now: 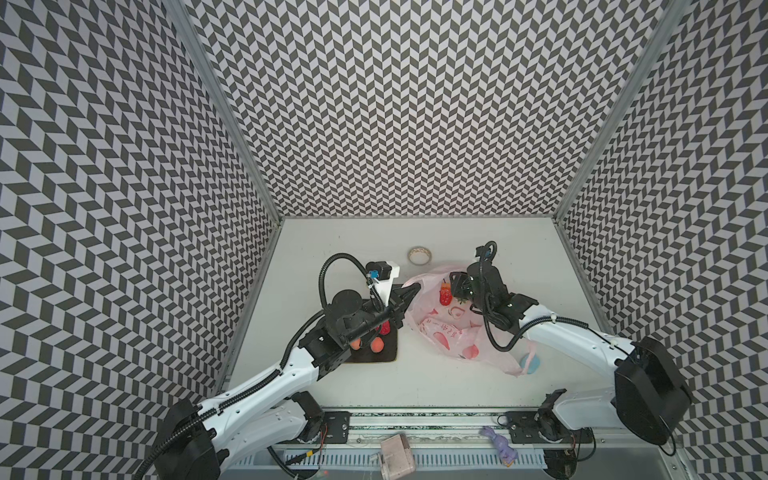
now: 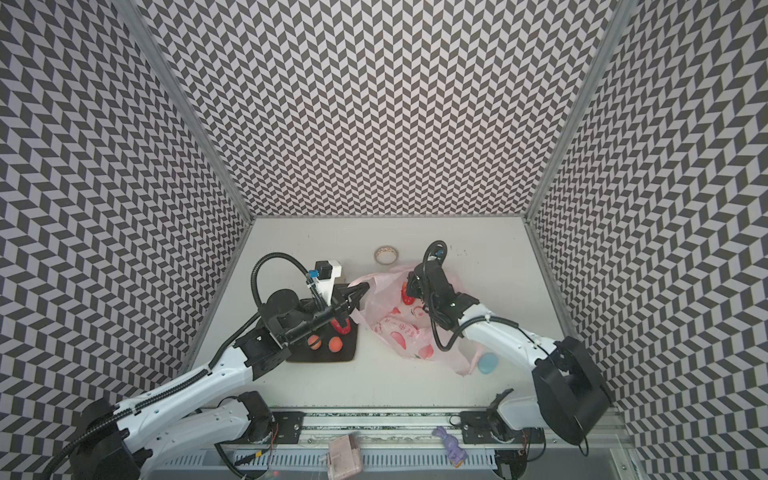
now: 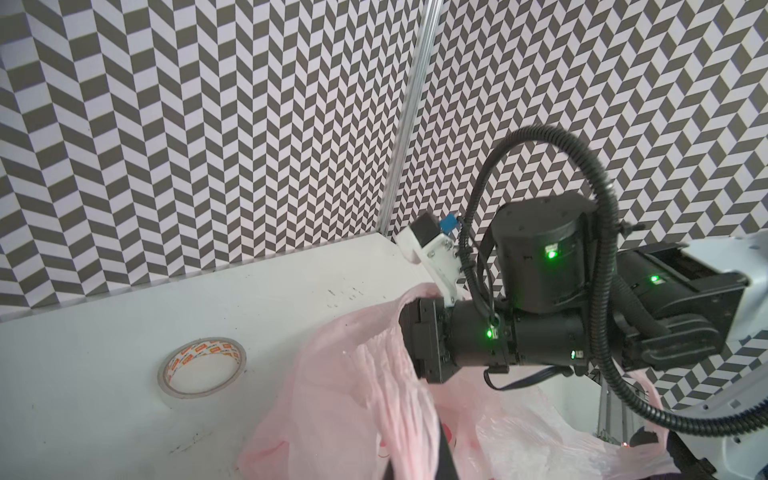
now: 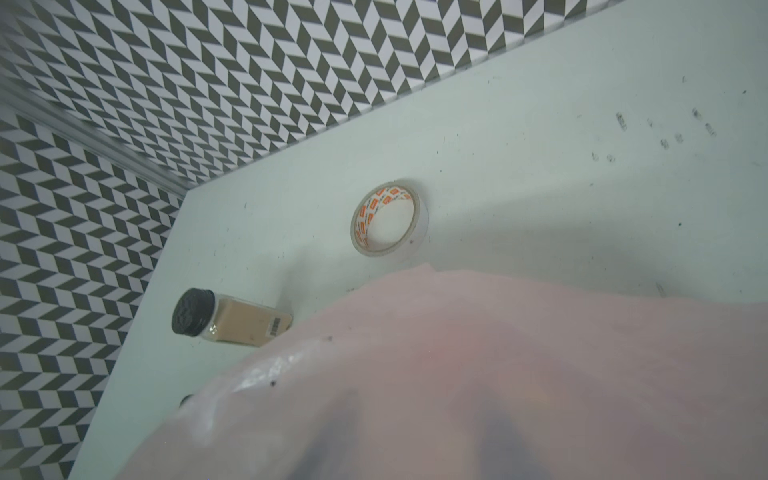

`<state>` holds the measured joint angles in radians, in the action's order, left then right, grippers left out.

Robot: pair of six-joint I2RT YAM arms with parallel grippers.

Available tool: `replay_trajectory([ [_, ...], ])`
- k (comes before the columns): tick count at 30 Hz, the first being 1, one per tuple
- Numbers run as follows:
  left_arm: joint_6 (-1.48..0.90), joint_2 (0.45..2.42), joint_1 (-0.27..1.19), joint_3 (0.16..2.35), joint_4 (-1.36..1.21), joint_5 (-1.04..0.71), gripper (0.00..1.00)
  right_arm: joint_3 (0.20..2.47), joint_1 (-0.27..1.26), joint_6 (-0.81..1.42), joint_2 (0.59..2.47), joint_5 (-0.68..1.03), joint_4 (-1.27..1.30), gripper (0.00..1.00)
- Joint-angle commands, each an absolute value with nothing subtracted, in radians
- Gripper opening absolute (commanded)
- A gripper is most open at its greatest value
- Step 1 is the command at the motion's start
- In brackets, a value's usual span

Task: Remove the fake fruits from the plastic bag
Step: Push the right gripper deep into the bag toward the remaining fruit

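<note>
My left gripper (image 1: 417, 290) is pinched tight on the rim of the pink bag (image 1: 449, 338). My right gripper (image 1: 454, 292) reaches inside, beside a strawberry (image 1: 445, 296); I cannot tell how wide it stands.

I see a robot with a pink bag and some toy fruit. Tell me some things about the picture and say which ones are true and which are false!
1. Two orange balls sit on the black tray. True.
2. The left end effector is wide open and touches nothing. False: it is shut on the edge of the plastic bag.
3. The tape roll lies inside the bag. False: it lies on the table, outside the bag.
4. A red strawberry shows inside the bag's opening. True.
5. The bag is green. False: it is pink.
</note>
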<state>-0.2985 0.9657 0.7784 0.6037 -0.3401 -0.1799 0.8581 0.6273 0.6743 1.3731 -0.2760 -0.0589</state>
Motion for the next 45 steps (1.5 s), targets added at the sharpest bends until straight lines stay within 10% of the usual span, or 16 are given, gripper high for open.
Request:
replay_trajectory([
  [1,-0.384,0.951,0.781,0.582,-0.399,-0.184,0.0,0.879,0.612,0.669,1.368,-0.289,-0.054,0.45],
  [45,-0.483,1.062,0.782,0.615,-0.47,-0.359,0.0,0.862,0.51,0.901,1.683,-0.075,0.228,0.69],
])
